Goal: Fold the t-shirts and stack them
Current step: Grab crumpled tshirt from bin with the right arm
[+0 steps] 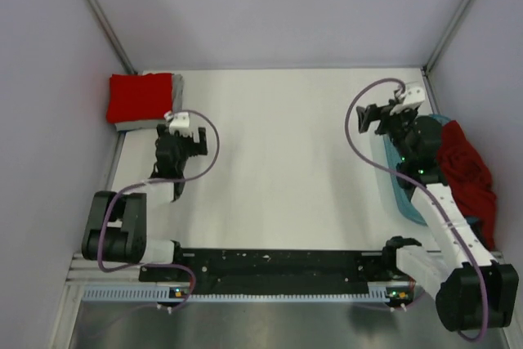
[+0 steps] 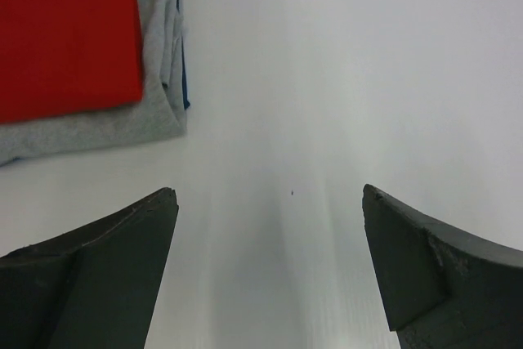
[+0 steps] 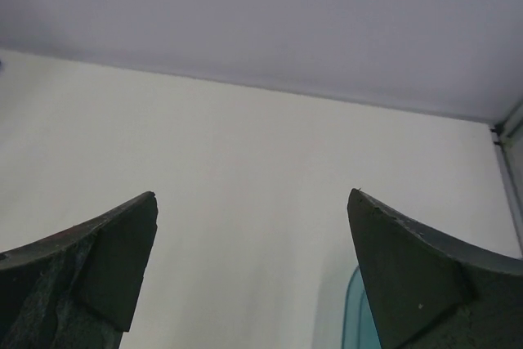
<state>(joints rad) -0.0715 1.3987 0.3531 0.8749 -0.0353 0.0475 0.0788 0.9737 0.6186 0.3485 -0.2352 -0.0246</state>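
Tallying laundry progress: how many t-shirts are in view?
3. A bright red shirt lies folded on a folded grey one in the far left corner. A dark red one lies crumpled at the teal tub on the right. A blue edge under the grey may be another.

This looks like a robotics lab test cell rather than a home or shop. A bare white table [image 1: 278, 161] is boxed in by plain pale panels [image 1: 278, 6] on metal frame struts [image 1: 98, 10]. A left arm [image 1: 122, 222] and right arm [image 1: 441, 206] are bolted to a slotted aluminium rail [image 1: 245, 292] along its near edge.
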